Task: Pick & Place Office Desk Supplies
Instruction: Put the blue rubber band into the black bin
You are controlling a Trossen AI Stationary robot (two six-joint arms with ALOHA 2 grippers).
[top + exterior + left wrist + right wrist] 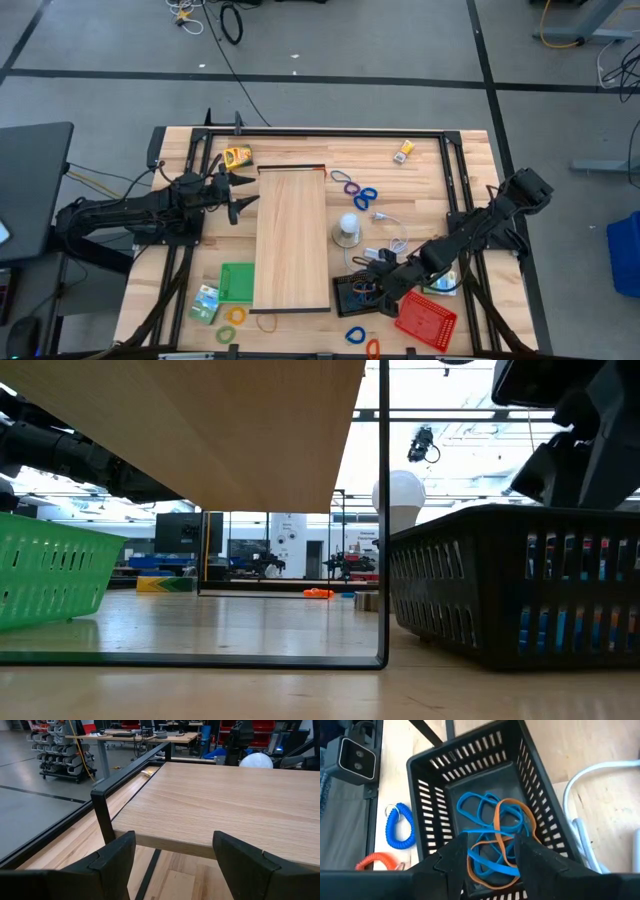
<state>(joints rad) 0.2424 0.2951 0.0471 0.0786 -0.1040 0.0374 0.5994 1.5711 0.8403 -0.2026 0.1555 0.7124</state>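
Blue and orange rubber bands (492, 840) lie in a loose tangle on the floor of the black mesh tray (427, 795), which stands near the table's front edge (345, 300). My right gripper (492, 852) hangs open just above them, slanting down into the tray (372, 268). My left gripper (238, 195) waits open at the left edge of the long wooden board (292, 240), level with its top (172, 855). More supplies lie loose: purple and blue loops (357, 190), a blue coil (355, 335), an orange coil (372, 348), a green box (205, 303), yellow loops (233, 320).
A red mesh tray (425, 318) lies right of the black one, and a green tray (237, 282) lies left of the board. A light bulb (347, 225) and a white cable (395, 240) lie beside the right arm. Yellow items (237, 155) (403, 152) sit by the far edge.
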